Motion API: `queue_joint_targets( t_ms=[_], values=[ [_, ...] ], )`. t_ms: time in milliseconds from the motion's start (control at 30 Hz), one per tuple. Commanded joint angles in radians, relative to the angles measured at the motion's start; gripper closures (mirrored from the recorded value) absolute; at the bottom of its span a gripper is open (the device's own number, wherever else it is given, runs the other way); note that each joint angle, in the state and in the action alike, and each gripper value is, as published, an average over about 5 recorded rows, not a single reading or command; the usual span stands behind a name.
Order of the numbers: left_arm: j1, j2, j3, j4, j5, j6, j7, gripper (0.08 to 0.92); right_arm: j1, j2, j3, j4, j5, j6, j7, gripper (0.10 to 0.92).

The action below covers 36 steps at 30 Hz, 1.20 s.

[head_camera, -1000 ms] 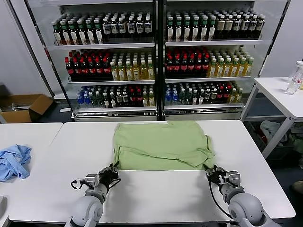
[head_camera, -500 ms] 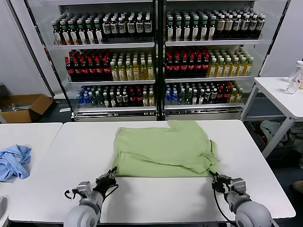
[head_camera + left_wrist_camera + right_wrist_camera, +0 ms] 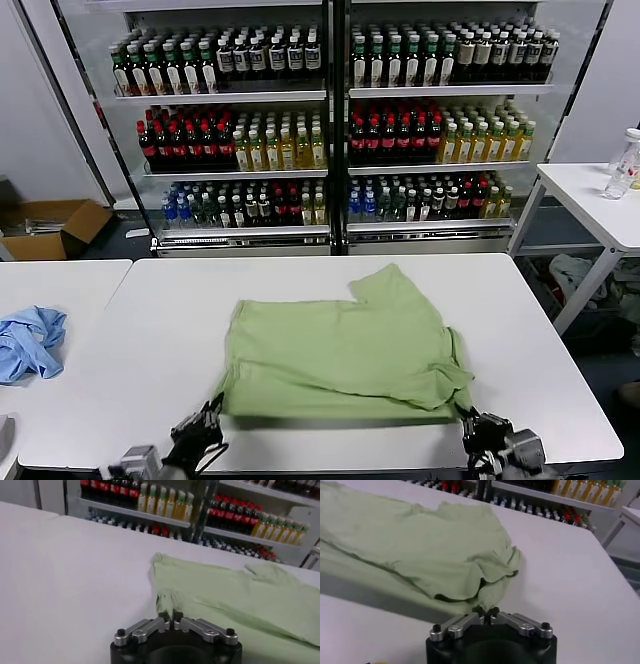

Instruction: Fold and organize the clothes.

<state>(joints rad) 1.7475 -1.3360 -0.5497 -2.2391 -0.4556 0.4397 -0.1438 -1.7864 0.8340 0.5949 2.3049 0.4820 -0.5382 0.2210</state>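
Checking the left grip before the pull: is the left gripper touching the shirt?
Touching. The left wrist view shows the left gripper with its jaws pinched shut on a bunched corner of the shirt.

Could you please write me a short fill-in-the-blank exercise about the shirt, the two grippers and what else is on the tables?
1. The green shirt lies on the ____ table.
2. The left gripper is shut on the shirt's near ____.
3. The right gripper pinches the ____.
4. On the neighbouring table lies a crumpled light ____ garment.

Missing words: white; corner; shirt; blue
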Motion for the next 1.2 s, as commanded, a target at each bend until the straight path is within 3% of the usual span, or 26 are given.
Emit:
queue_joint_targets(
  t_ms=[33, 267, 567, 833, 1033, 1200],
  values=[
    [0.164, 0.023, -0.06, -0.165, 0.08, 0.002, 0.011, 0.862, -0.064, -0.016, 0.095, 0.106, -0.008, 0.013, 0.004, 0.662],
    [-0.063, 0.101, -0.052, -0.036, 0.001, -0.015, -0.001, 0.665, 0.267, -0.073, -0.007, -0.042, 0.099, 0.026, 0.013, 0.463],
    [-0.485, 0.198, 0.105, 0.311, -0.067, -0.002, -0.081, 0.405, 0.962, 0.037, -0.45, -0.536, 0.182, -0.008, 0.023, 0.225],
    [-0.782, 0.201, 0.286, 0.56, -0.084, 0.036, -0.113, 0.197, 1.219, 0.163, -0.624, -0.835, 0.233, -0.023, 0.01, 0.203],
    [-0.917, 0.168, 0.355, 0.738, -0.029, 0.032, -0.135, 0.178, 1.372, 0.253, -0.717, -0.996, 0.217, -0.015, -0.006, 0.203],
    [-0.956, 0.165, 0.373, 0.787, -0.023, 0.031, -0.138, 0.177, 1.426, 0.305, -0.752, -1.1, 0.216, -0.018, -0.016, 0.203]
  ],
)
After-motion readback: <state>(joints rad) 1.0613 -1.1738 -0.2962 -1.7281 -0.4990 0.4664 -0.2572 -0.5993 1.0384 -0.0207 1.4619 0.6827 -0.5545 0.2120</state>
